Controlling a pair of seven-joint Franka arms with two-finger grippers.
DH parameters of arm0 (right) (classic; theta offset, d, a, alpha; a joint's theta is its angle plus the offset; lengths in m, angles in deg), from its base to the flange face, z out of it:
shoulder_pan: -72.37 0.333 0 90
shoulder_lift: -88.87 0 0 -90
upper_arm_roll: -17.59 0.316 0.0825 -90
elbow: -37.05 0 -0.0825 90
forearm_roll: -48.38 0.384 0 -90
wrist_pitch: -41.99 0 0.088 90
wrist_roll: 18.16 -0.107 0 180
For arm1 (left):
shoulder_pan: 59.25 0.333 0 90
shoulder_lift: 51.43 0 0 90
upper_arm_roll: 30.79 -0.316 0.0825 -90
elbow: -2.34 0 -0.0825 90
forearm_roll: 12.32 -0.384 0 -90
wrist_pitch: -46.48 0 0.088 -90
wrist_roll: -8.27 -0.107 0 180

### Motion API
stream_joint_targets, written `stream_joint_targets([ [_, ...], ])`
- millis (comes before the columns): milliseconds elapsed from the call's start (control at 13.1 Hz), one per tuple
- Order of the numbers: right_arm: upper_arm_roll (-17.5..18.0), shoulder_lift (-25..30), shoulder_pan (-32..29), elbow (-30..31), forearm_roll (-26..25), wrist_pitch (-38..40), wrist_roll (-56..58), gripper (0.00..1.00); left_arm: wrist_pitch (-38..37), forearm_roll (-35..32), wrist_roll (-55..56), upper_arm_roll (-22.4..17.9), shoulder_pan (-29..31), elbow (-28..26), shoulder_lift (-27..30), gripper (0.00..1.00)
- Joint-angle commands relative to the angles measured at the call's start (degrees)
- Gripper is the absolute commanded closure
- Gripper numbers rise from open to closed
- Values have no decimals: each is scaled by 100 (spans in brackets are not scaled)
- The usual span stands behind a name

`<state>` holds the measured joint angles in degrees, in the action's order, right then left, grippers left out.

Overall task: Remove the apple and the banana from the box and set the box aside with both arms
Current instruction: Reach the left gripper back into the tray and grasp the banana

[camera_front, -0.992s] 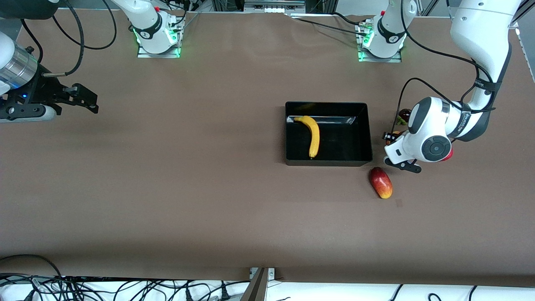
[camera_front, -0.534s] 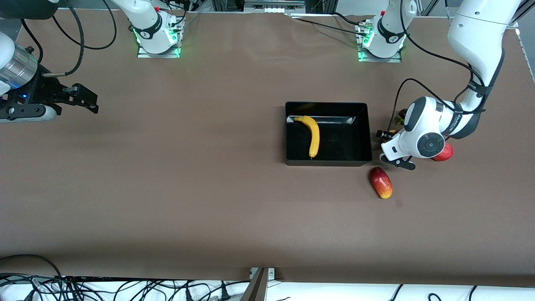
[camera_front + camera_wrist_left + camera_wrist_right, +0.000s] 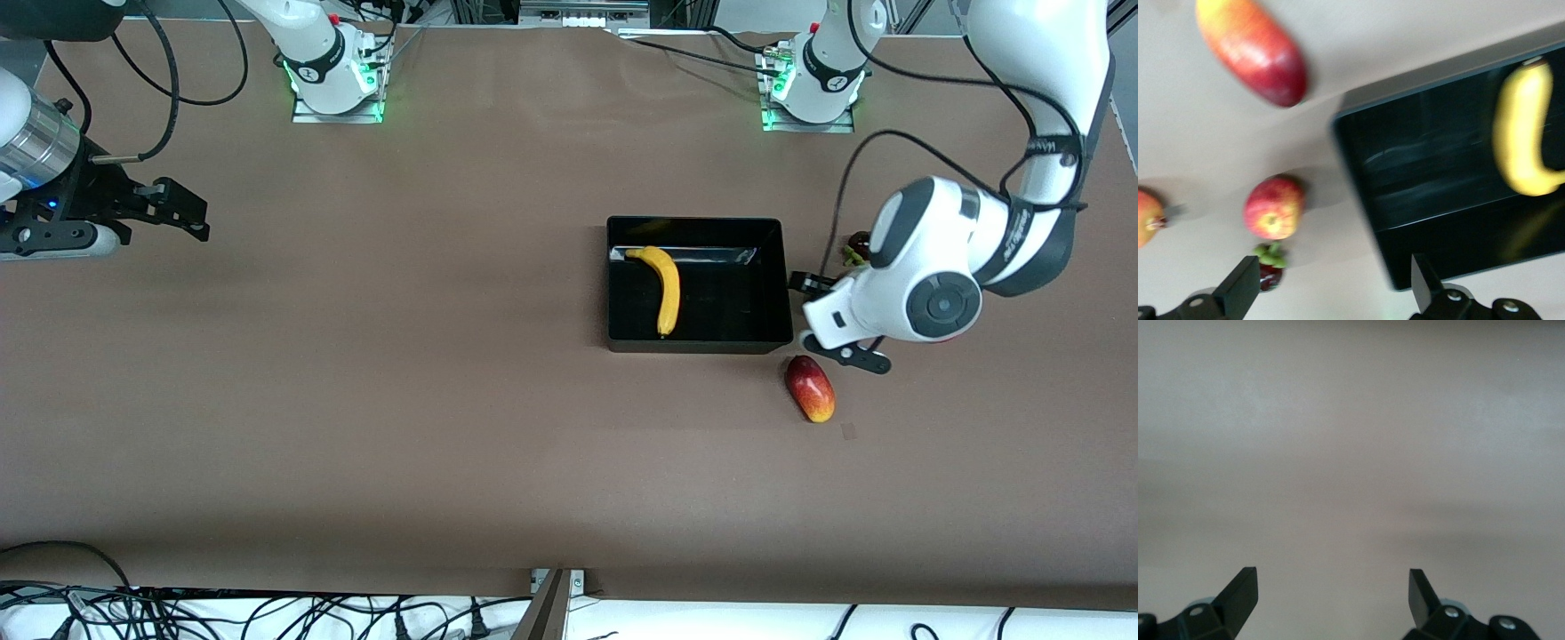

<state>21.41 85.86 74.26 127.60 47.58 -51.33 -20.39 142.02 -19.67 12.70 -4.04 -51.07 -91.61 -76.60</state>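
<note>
The black tray (image 3: 731, 307) stands mid-table with the yellow banana (image 3: 665, 291) lying in it. My left gripper (image 3: 832, 320) is open and empty, in the air over the table beside the tray's wall at the left arm's end. In the left wrist view the gripper (image 3: 1333, 268) is over bare table between the tray (image 3: 1425, 173) with the banana (image 3: 1523, 133) and the red apple with a pale patch (image 3: 1273, 207). The front view hides the apple under the left wrist. My right gripper (image 3: 189, 216) waits open and empty at the right arm's end; its wrist view (image 3: 1331, 579) shows only table.
A red-and-yellow mango (image 3: 810, 388) lies nearer the front camera than the tray's corner; it also shows in the left wrist view (image 3: 1251, 47). A dark red fruit with green leaves (image 3: 1270, 265) and a plainer red fruit (image 3: 1146, 217) lie by the apple.
The left arm has risen and shifted slightly toward the tray; its wrist now covers the red fruit that showed half a second ago. The right arm has not moved.
</note>
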Motion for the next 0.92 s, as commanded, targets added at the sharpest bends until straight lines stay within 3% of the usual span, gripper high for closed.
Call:
stream_joint_targets([
  [0, 57, 28, -58, -45, 1, 50, 47, 0, 401, 94, 1029, 191, -464, 44, -225, 0],
  [381, 57, 28, -58, -45, 1, 59, 47, 0, 2010, 85, 1763, 191, -941, -816, -595, 0],
  [839, 57, 28, -58, -45, 1, 50, 47, 0, 2206, 67, 2141, 191, -1223, -941, -973, 0],
])
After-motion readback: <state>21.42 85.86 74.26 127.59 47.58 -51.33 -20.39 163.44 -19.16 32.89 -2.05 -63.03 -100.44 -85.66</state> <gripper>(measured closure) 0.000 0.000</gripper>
